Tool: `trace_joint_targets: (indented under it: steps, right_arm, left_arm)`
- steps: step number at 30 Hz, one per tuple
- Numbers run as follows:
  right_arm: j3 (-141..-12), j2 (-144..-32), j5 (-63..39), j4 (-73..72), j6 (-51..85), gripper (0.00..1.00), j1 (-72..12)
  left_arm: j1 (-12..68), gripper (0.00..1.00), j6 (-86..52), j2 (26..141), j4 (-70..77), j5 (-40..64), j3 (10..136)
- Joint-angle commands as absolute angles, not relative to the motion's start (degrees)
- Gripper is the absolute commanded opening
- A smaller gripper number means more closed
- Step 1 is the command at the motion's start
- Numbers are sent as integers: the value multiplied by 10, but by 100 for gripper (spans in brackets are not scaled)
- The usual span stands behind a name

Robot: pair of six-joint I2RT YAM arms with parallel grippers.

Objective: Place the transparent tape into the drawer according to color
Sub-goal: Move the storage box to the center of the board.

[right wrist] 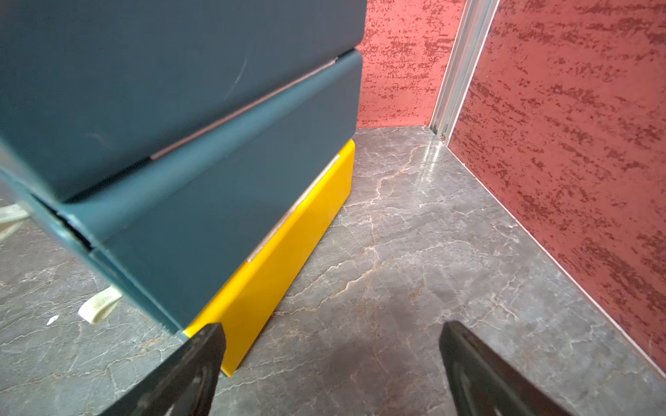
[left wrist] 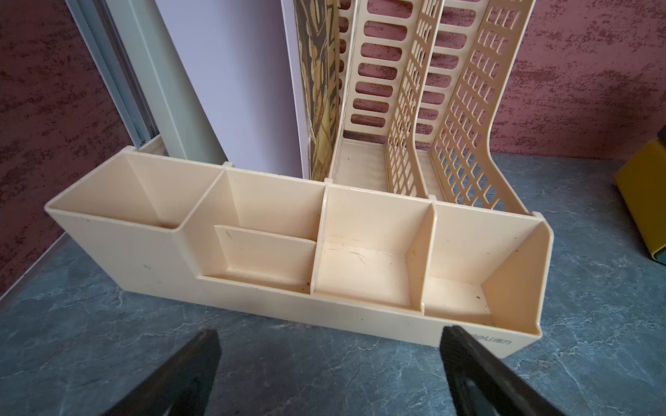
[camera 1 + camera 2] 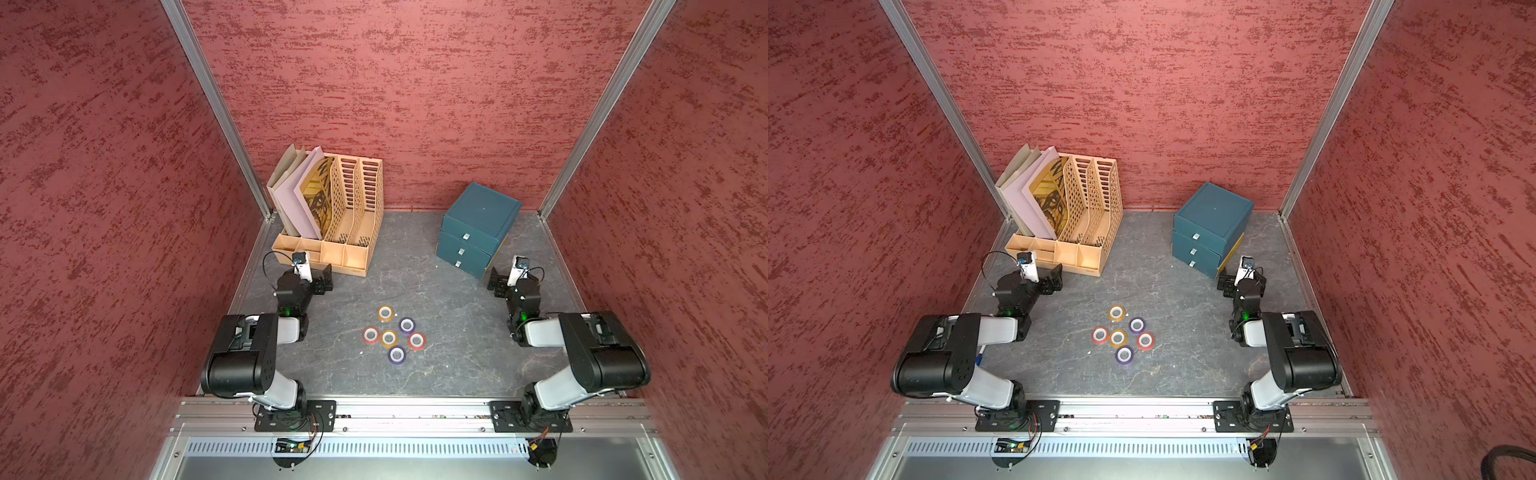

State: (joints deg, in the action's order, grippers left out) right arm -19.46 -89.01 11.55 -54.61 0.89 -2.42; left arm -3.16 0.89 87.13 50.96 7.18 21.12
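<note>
Several small tape rolls with white cores lie flat in a cluster mid-table: two orange (image 3: 385, 313) (image 3: 389, 338), two red (image 3: 370, 335) (image 3: 416, 341) and two purple (image 3: 407, 325) (image 3: 397, 355). The dark teal drawer chest (image 3: 478, 228) (image 3: 1210, 226) stands at the back right, its three drawers shut. My left gripper (image 3: 326, 279) (image 2: 329, 333) hangs open and empty just in front of the tan organizer. My right gripper (image 3: 496, 284) (image 1: 333, 327) is open and empty beside the chest's near corner (image 1: 180, 144). Both grippers are well away from the tape.
A tan slotted file organizer (image 3: 345, 232) (image 2: 252, 306) holding folders stands at the back left. A yellow panel (image 1: 288, 245) shows low on the chest's side. Red walls enclose the table on three sides, with a metal rail (image 3: 415, 411) along the front.
</note>
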Motion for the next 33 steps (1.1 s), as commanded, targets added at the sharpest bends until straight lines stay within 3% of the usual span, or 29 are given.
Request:
trace_joint_targets:
  steps: [1,19,27,33]
  right_arm:
    - [-208,-887,109,-551,13,99,-22]
    - [-214,-865,75,-528,-4,99,-26]
    - [-350,-724,173,-179,50,99,-42]
    - [-429,-672,269,-31,69,98,-82]
  left_arm:
    - [-33,100,5,877,506,74,219]
    - [-15,100,19,855,479,46,225]
    - [6,100,-3,759,299,-13,274]
    - [40,100,-25,716,156,-12,334]
